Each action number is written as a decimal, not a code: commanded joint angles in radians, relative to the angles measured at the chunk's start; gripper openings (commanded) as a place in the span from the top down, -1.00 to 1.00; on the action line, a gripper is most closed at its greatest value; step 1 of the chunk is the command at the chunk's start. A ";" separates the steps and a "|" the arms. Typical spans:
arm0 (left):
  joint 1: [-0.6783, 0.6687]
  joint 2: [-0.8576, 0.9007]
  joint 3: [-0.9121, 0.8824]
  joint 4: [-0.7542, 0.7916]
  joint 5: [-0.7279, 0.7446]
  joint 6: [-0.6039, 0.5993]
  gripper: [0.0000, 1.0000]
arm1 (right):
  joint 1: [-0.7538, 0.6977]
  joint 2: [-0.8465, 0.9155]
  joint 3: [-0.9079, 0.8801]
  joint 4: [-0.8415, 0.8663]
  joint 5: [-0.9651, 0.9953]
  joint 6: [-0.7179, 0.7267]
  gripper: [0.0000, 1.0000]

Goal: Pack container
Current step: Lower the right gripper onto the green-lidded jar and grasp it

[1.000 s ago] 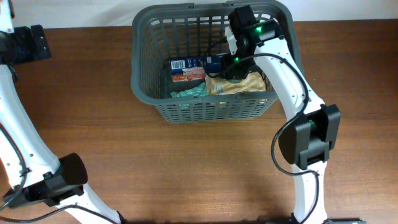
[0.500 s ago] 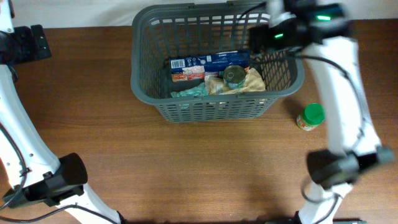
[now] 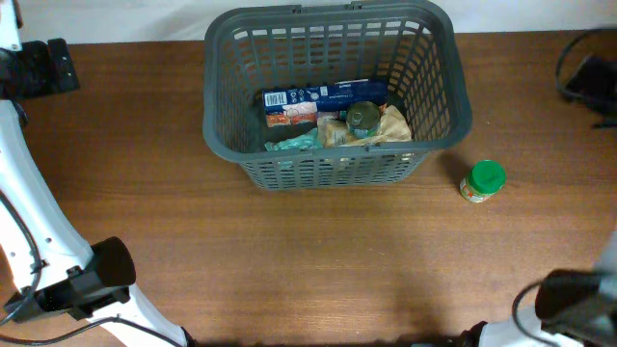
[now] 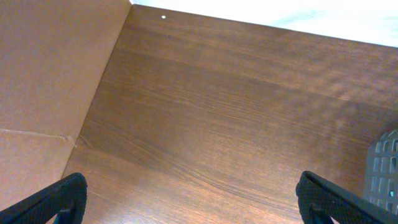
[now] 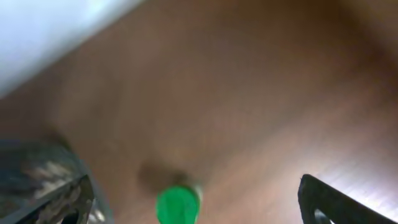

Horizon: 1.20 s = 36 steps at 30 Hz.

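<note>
The large dark grey slotted container (image 3: pixel 220 106) stands at the back middle of the table. Inside lie a blue and white box (image 3: pixel 308 96), a small round tin can (image 3: pixel 362 118), a tan bag (image 3: pixel 390 128) and a teal packet (image 3: pixel 294 143). My right gripper (image 3: pixel 586 77) is at the far right edge, away from the basket. In the blurred right wrist view it is open (image 5: pixel 196 186) and empty, above a green-lidded jar (image 5: pixel 177 205), with the basket (image 5: pixel 31 174) at the left. My left gripper (image 4: pixel 189 199) is open and empty over bare table at the far left (image 3: pixel 34 67).
The green-lidded jar (image 3: pixel 482 180) stands on the wooden table just right of the basket's front corner. The basket's corner (image 4: pixel 387 168) shows at the right edge of the left wrist view. A brown board (image 4: pixel 43 81) borders the table's left side.
My right arm has left the tin can in the basket and swung out to the far right edge. The left arm has not moved.
</note>
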 commanded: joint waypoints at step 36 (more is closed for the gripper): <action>0.004 0.005 -0.003 -0.001 0.003 -0.009 -0.99 | 0.163 0.046 -0.726 0.444 -0.028 0.121 -0.87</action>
